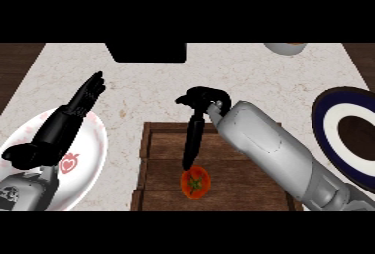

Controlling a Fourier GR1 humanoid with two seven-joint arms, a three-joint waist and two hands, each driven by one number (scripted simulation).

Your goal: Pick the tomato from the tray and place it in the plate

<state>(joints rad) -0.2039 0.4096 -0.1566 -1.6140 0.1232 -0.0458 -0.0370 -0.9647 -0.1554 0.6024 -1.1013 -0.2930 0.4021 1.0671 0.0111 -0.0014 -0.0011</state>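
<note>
Red and round, the tomato (pixel 195 182) is seen lying on the floor of the wooden tray (pixel 242 196), low in the head view and left of the tray's middle, with its green stalk star turned upward. Its upper edge is met by the fingertips (pixel 189 163) of the right hand (pixel 199 106), whose fingers are stretched long and straight, pointing down toward the view's lower edge; nothing is curled round the fruit, so the hand is shown extended and holding nothing. Whether the fingertips truly touch the skin or hang just above it cannot be told. The grey right forearm (pixel 285 158) is laid slantwise across the tray from the lower right corner.

To the left of the tray, a white plate (pixel 86 163) with pink markings and a small red heart-shaped figure is set on the counter. Much of it is covered by the left hand (pixel 70 121), which is held above it with straight fingers pointing up and to the right, spread and holding nothing.

At the right edge, part of a dark blue and white plate (pixel 333 124) is cut off by the frame, well apart from the tomato.

Farther off, the pale speckled stone counter (pixel 147 79) is seen, with a black object (pixel 147 52) at its far edge and a small pale bowl (pixel 285 47) partly visible at the upper right.
</note>
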